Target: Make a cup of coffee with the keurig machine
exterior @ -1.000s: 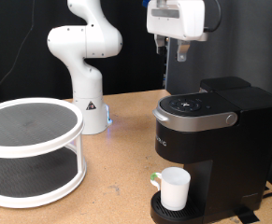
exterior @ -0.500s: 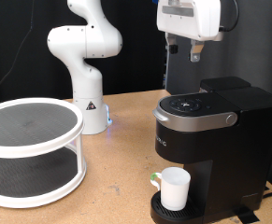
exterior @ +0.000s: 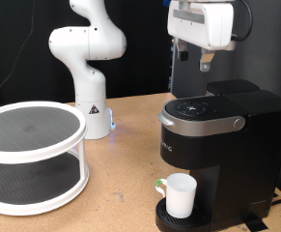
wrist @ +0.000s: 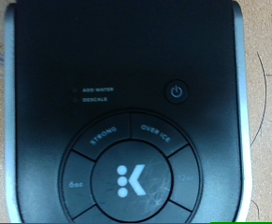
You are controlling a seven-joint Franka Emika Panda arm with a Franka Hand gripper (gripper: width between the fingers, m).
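Exterior view, left to right. Far left: a white two-tier round rack [exterior: 34, 155] w/ dark grey shelves, standing on the wooden table [exterior: 130, 145]. Behind it, centre-left: the white robot arm base [exterior: 90, 68]. Right half: the keurig machine [exterior: 217, 155], black, lid shut, silver-grey rim facing the camera. The cup [exterior: 181, 195], white w/ greenish handle, stands upright on the machine's round drip base, under the spout. Above the machine, near the view's top: the gripper [exterior: 200, 58], hanging clear of the lid, nothing btwn its fingers; the jaws are wide open.

Wrist view: looks straight down on the machine's lid. Visible are a power button [wrist: 177, 91], "strong" and "over ice" buttons, and a round centre button [wrist: 128, 179] w/ K logo. Gripper fingers not visible here.
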